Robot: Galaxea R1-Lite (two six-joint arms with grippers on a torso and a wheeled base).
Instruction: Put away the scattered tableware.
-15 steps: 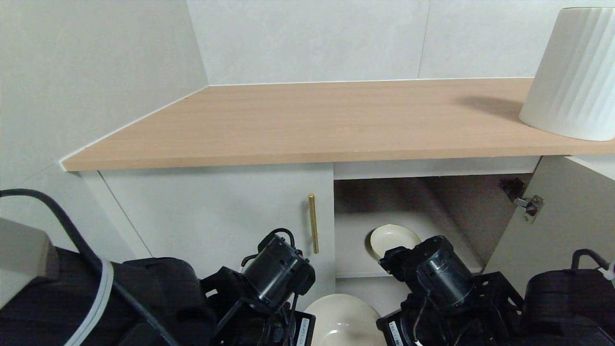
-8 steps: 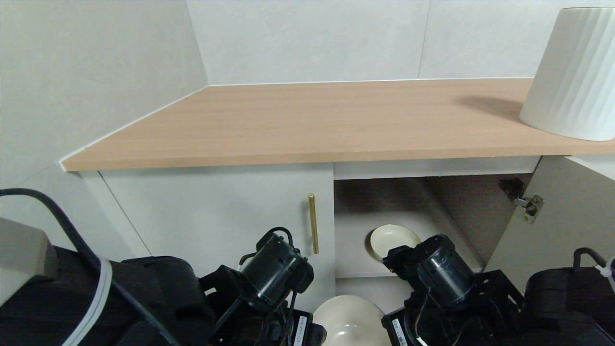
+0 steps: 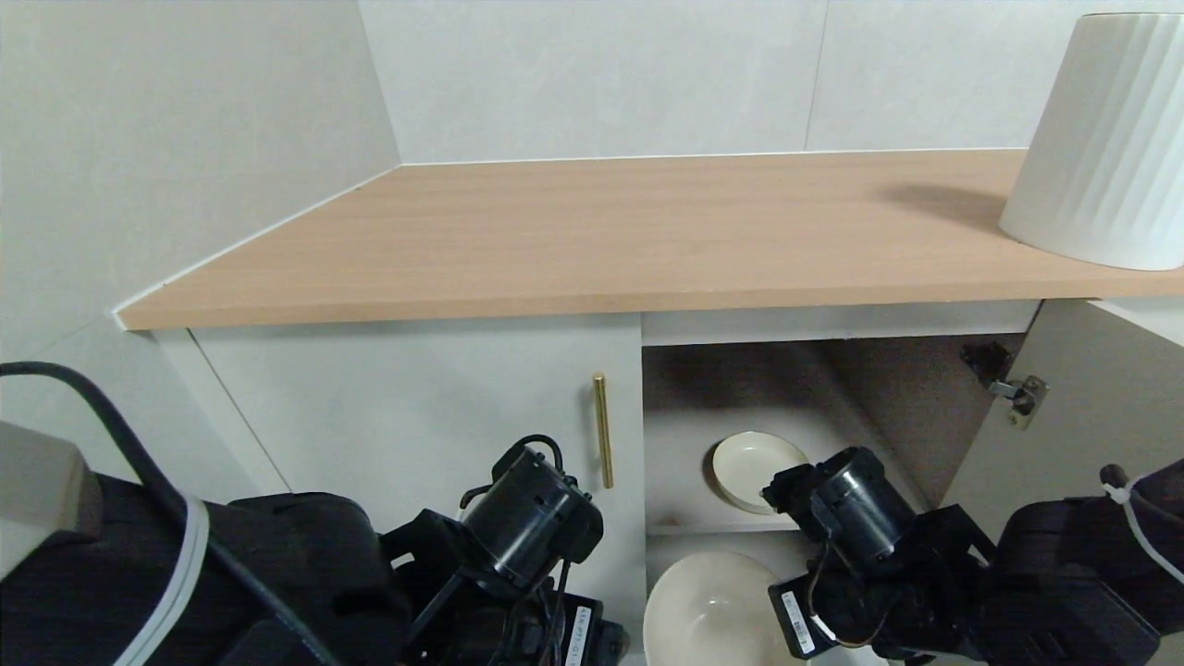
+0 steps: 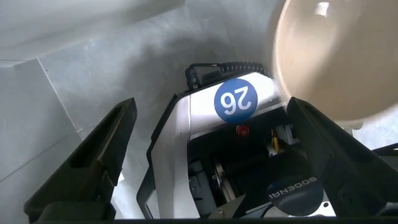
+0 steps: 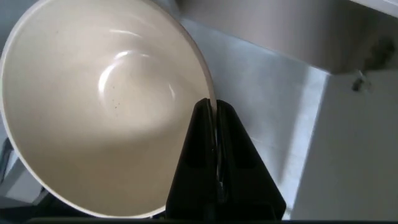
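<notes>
A cream bowl (image 3: 712, 615) hangs low in front of the open cupboard, below its shelf edge. My right gripper (image 5: 214, 149) is shut on the bowl's rim, one finger inside and one outside; the bowl's hollow (image 5: 106, 106) faces the wrist camera. A small cream plate (image 3: 754, 458) lies on the cupboard shelf (image 3: 675, 462), just beyond my right wrist. My left gripper (image 4: 214, 165) stands open to the left of the bowl with nothing between its fingers. The bowl's inside (image 4: 336, 56) shows in the left wrist view.
The cupboard's left door is shut, with a brass handle (image 3: 602, 430). Its right door (image 3: 1064, 435) is swung open on the right. Above runs a bare wooden countertop (image 3: 601, 231) carrying a white ribbed shade (image 3: 1101, 139) at the far right.
My right arm has carried the bowl to the right, closer to the cupboard opening. The left arm has barely moved.
</notes>
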